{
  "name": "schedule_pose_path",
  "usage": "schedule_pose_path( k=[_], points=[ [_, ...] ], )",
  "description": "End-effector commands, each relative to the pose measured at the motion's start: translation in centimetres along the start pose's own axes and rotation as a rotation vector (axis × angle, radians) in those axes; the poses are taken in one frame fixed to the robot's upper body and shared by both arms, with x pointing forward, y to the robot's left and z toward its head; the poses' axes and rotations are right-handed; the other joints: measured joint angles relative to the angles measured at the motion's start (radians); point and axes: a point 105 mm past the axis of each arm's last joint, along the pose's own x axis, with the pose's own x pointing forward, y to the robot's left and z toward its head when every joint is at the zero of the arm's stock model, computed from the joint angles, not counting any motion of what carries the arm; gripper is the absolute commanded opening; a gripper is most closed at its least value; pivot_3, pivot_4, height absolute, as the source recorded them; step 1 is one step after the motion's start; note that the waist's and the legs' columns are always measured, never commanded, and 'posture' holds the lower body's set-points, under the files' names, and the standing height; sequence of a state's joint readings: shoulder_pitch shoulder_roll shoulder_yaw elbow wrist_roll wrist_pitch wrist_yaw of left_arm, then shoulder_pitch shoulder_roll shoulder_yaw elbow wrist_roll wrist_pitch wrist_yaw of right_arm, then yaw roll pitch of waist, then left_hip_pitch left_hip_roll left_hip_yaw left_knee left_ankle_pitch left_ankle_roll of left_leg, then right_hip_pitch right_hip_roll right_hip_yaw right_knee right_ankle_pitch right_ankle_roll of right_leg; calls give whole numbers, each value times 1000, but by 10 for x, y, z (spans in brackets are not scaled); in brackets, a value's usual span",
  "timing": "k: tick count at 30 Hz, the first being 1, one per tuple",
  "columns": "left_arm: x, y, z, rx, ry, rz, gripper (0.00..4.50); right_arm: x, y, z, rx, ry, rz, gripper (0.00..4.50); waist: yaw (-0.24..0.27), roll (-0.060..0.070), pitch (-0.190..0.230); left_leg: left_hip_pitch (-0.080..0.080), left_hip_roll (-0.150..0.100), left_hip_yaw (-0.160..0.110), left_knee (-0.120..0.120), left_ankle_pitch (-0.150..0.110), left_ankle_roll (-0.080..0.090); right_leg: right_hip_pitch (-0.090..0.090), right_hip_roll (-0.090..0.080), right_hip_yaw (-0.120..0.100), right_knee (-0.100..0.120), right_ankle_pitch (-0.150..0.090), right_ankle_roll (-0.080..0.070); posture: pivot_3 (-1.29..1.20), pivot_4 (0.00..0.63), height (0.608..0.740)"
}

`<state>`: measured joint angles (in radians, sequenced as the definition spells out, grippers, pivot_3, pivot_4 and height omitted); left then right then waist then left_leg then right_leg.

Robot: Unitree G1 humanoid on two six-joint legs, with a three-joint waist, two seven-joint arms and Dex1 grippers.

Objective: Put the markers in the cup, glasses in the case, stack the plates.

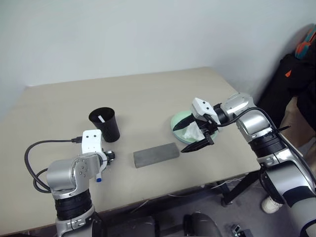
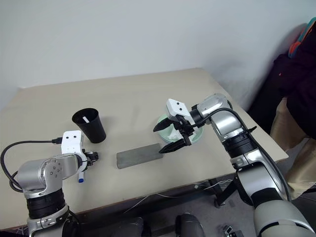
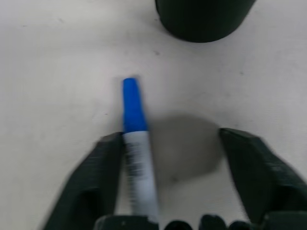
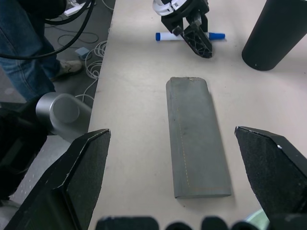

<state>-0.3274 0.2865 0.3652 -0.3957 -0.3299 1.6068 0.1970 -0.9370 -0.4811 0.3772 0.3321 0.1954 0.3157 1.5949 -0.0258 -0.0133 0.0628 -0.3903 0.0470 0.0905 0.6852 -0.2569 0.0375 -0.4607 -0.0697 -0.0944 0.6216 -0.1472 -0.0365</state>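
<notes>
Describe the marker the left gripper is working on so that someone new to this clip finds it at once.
Start at the black cup standing on the left half of the table. Just in front of it, toward the near edge, the left gripper straddles a marker lying flat. It is a slim white pen with blue cap and blue tail.

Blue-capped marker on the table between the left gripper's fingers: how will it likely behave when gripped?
The marker is a slim round barrel lying flat, so it probably rolls if nudged. It looks stiff and light. The left gripper touches it with one finger only, so closing may shift it sideways.
</notes>
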Motion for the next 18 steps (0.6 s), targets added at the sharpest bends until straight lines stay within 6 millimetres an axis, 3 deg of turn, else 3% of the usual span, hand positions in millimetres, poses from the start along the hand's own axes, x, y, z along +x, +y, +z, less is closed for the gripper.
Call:
schedule_pose_path(
  k=[1, 6, 12, 15, 18],
  points=[
    [0, 10, -1, -24, 6, 51, 1826, -3, -1, 14, -60, -16, -12, 4500, -1, 0, 0, 0, 0, 0, 0, 0, 0, 0, 0, 0, 0, 0, 0, 0, 0, 737],
    [1, 13, -9, 3, 32, 50, 116, -3, -2, 14, -61, -14, -14, 4500, -1, 0, 0, 1, 0, -1, 0, 0, 0, 1, 0, 0, 1, 0, 0, 0, 0, 737],
    [-9, -6, -9, 269, 47, -127, 116, -4, -2, 14, -61, -13, -15, 4500, -8, 0, 0, 3, 0, 0, -1, 0, 0, 0, 0, 0, 1, 0, 0, 0, 0, 737],
    [-25, -25, -12, 415, 63, -314, 116, -4, -2, 14, -60, -13, -14, 4500, -8, 0, 0, 2, 0, 0, -2, 0, -1, 0, 0, 0, 0, 0, 0, 0, 0, 737],
    [-44, -44, 1, 489, -18, -464, 116, -3, -3, 14, -62, -13, -12, 4500, -4, 1, 0, -1, 1, -1, -2, 0, -1, -2, -1, 0, -1, 0, 0, 0, 0, 737]
  ],
)
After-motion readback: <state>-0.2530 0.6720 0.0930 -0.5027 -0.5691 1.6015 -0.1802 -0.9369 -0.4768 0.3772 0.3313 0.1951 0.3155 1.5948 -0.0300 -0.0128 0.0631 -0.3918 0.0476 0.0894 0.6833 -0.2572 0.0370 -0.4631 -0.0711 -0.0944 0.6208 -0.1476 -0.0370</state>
